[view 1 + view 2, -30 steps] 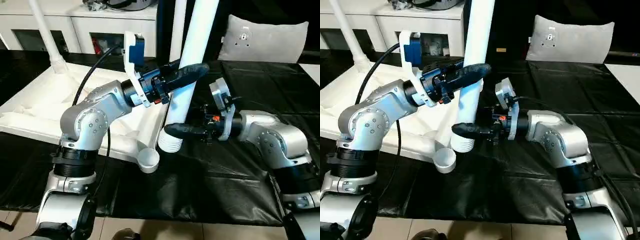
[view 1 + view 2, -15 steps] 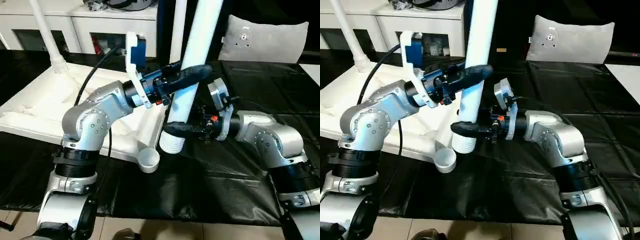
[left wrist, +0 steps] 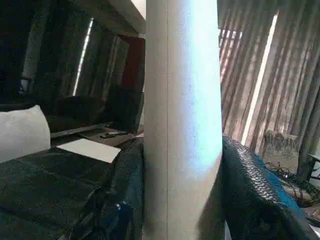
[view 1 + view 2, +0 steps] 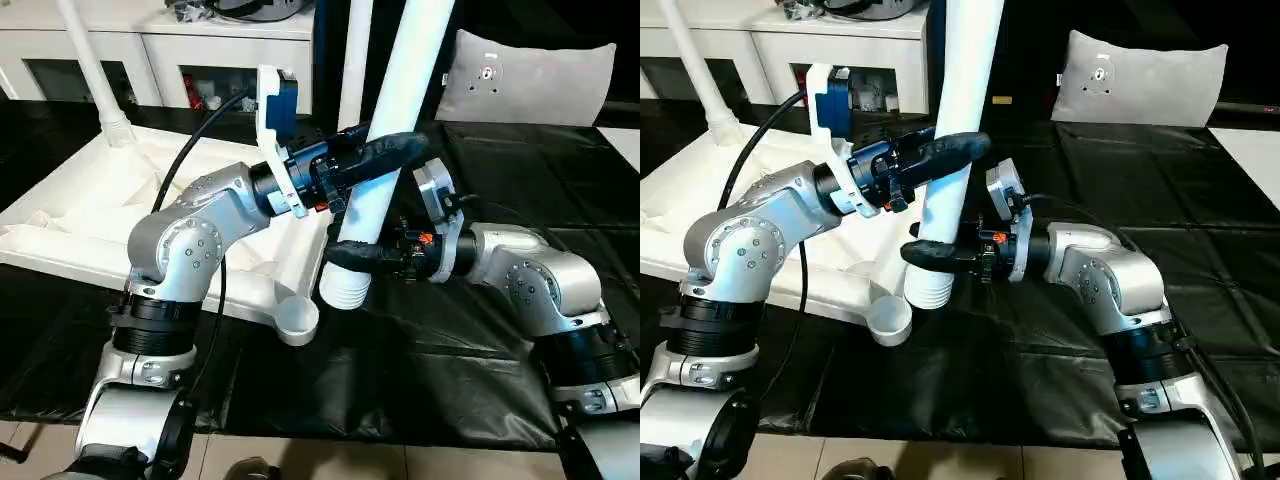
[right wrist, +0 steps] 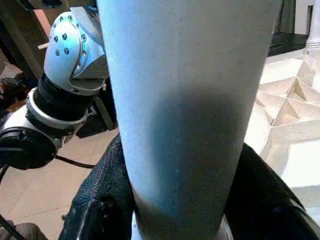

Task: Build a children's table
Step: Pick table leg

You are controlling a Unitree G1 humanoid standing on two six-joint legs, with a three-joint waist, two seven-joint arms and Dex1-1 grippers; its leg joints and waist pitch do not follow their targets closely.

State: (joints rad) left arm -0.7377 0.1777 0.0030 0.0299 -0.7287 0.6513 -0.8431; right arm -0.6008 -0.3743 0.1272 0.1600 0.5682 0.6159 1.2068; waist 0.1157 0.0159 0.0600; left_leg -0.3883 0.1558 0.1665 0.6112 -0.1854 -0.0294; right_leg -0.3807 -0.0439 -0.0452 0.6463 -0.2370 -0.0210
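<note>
A white leg [image 4: 385,170] is standing nearly upright over the black cloth [image 4: 440,370], leaning slightly, with its ribbed lower end [image 4: 343,288] hanging just beside the tabletop's near corner socket [image 4: 297,322]; the left gripper [image 4: 375,155] is clamping the leg partway up, its fingers [image 3: 125,200] pressing on both sides of the tube; the right gripper [image 4: 352,256] is closing around the leg lower down, just above the ribbed end, its fingers [image 5: 102,200] lying against either side of it. The tabletop [image 4: 90,215] is lying upside down on the cloth at the left, its ribbed underside facing up; a second leg [image 4: 95,75] is standing in the far corner socket; a third white tube [image 4: 357,60] is rising behind the held leg. A grey cushion [image 4: 530,78] is resting at the far right; a white cabinet [image 4: 150,55] is standing behind the tabletop.
</note>
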